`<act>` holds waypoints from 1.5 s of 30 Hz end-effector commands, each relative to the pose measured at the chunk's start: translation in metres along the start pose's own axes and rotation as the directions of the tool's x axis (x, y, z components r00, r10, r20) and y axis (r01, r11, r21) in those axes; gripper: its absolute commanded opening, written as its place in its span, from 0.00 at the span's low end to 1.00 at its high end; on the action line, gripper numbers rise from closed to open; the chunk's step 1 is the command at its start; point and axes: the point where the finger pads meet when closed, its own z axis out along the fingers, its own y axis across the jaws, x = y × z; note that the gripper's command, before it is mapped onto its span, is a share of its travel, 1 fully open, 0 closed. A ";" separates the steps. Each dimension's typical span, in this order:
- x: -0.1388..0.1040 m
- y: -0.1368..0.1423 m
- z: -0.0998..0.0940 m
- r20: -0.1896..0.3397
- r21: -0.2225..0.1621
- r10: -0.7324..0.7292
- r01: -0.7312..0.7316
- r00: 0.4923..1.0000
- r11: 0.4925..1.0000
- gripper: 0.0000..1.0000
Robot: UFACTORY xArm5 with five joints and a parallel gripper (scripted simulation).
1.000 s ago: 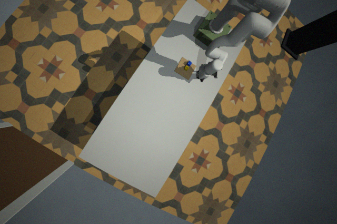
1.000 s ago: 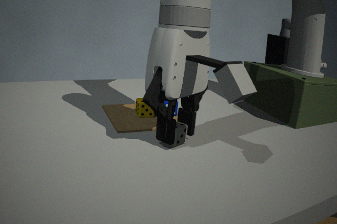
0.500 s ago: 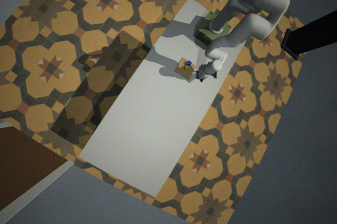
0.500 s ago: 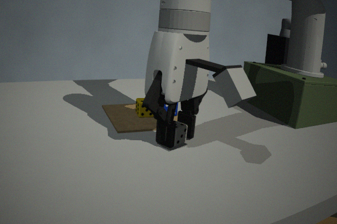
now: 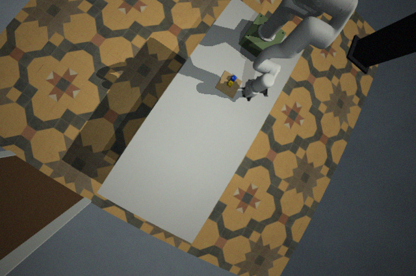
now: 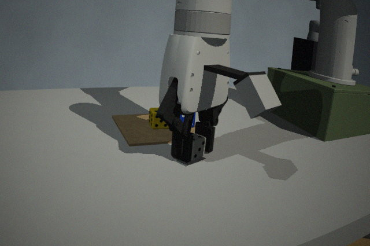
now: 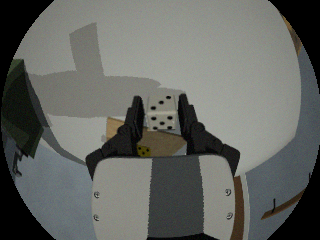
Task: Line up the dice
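Observation:
My gripper [image 6: 195, 144] [image 7: 160, 103] is open around the white die, its fingers low on either side, with small gaps beside the die in the wrist view. The white die [image 6: 198, 148] [image 7: 161, 113] stands on the table just off the mat; five pips show on top and three on one side. The brown mat [image 5: 225, 89] [image 6: 137, 133] [image 7: 167, 144] lies flat. The yellow die [image 5: 230, 83] [image 6: 153, 118] [image 7: 143, 150] and the blue die [image 5: 233, 78] [image 6: 193, 119] are on the mat, close together; the blue one is mostly hidden behind a finger in the exterior view.
The green base block [image 5: 257, 43] [image 6: 307, 102] [image 7: 21, 112] with the arm's foot stands beyond the mat's blue-die side. The white table [image 5: 188, 145] [image 6: 119, 195] extends the other way. The arm's shadow falls across the mat and the table.

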 end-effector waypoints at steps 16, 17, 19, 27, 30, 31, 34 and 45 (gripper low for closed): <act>0.000 0.001 -0.001 0.001 -0.003 0.000 0.000 1.000 1.000 0.27; 0.000 0.001 -0.001 0.001 -0.003 0.000 0.000 1.000 1.000 0.27; 0.000 0.001 -0.001 0.001 -0.003 0.000 0.000 1.000 1.000 0.27; 0.000 0.001 -0.001 0.001 -0.003 0.000 0.000 1.000 1.000 0.27; 0.000 0.001 -0.001 0.001 -0.003 0.000 0.000 1.000 1.000 0.27; 0.000 0.001 -0.001 0.001 -0.003 0.000 0.000 1.000 1.000 0.27; 0.000 0.001 -0.001 0.001 -0.003 0.000 0.000 1.000 1.000 0.27; 0.000 0.001 -0.001 0.001 -0.003 0.000 0.000 1.000 1.000 0.27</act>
